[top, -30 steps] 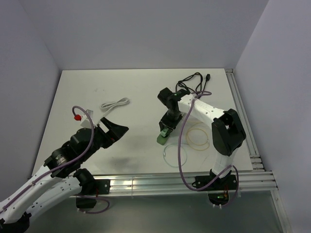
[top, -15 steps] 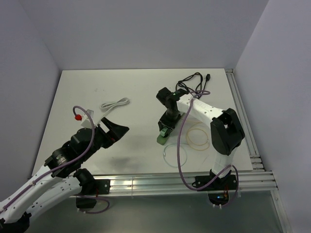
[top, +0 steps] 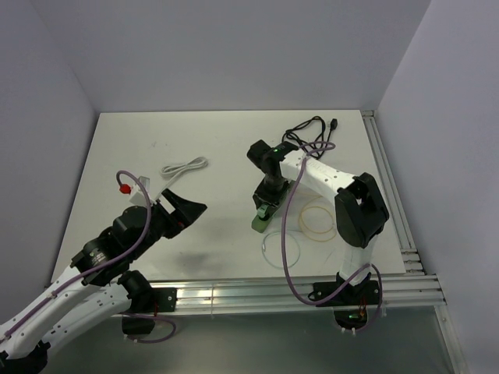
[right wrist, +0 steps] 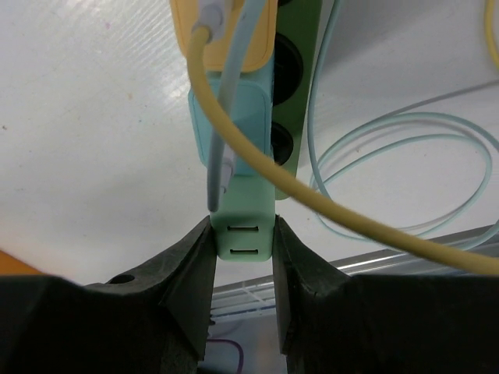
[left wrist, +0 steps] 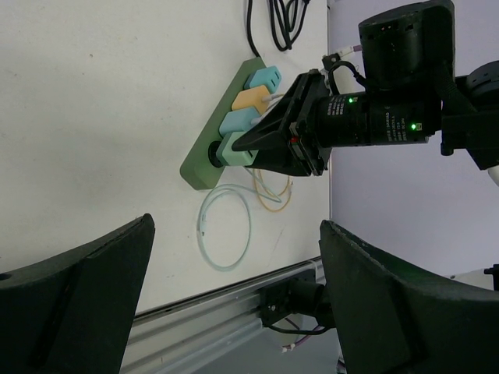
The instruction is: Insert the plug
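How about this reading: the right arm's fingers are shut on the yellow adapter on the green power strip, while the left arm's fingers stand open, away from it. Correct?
Not quite. The right fingers are shut on the mint-green adapter at the end of the green power strip, not the yellow adapter; the right wrist view shows it. The left fingers do stand open, away from it.
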You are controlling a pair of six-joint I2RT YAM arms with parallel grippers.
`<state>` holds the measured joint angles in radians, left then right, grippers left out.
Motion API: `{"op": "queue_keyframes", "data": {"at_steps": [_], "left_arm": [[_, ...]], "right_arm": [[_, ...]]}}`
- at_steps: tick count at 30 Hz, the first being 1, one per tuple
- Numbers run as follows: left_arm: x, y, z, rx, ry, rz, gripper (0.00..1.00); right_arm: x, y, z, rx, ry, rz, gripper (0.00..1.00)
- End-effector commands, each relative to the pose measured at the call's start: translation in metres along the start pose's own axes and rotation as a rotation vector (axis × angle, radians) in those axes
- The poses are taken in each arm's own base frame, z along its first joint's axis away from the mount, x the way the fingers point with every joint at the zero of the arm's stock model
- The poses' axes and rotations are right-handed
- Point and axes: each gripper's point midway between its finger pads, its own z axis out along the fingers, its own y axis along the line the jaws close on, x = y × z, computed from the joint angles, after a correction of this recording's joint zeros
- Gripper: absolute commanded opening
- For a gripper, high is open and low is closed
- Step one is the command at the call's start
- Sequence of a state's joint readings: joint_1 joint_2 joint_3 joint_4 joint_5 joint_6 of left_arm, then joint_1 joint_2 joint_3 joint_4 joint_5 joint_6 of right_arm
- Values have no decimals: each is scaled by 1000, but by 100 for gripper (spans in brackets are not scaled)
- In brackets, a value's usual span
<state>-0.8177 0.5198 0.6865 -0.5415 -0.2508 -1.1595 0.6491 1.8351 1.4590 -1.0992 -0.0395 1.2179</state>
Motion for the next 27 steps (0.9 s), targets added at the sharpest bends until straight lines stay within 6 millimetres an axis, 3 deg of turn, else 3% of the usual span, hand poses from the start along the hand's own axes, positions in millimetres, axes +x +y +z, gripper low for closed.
{"op": "queue_keyframes", "data": {"at_steps": [1, 10, 19, 24, 27], "left_arm": [[2, -3, 1, 24, 8, 22, 92], [4, -3, 3, 24, 15, 20, 92], [3, -5, 3, 23, 15, 14, 92], [1, -4, 1, 22, 7, 16, 92], [-1, -4, -1, 22, -1, 18, 92]], "right_arm": [[-33, -14, 12, 92, -167, 11, 0], [-37, -15, 21, 100, -187, 2, 0], [-24, -16, 47, 164, -151, -49, 0], [-12, -38, 66, 194, -122, -26, 0], [-13, -36, 71, 180, -132, -19, 0]]}}
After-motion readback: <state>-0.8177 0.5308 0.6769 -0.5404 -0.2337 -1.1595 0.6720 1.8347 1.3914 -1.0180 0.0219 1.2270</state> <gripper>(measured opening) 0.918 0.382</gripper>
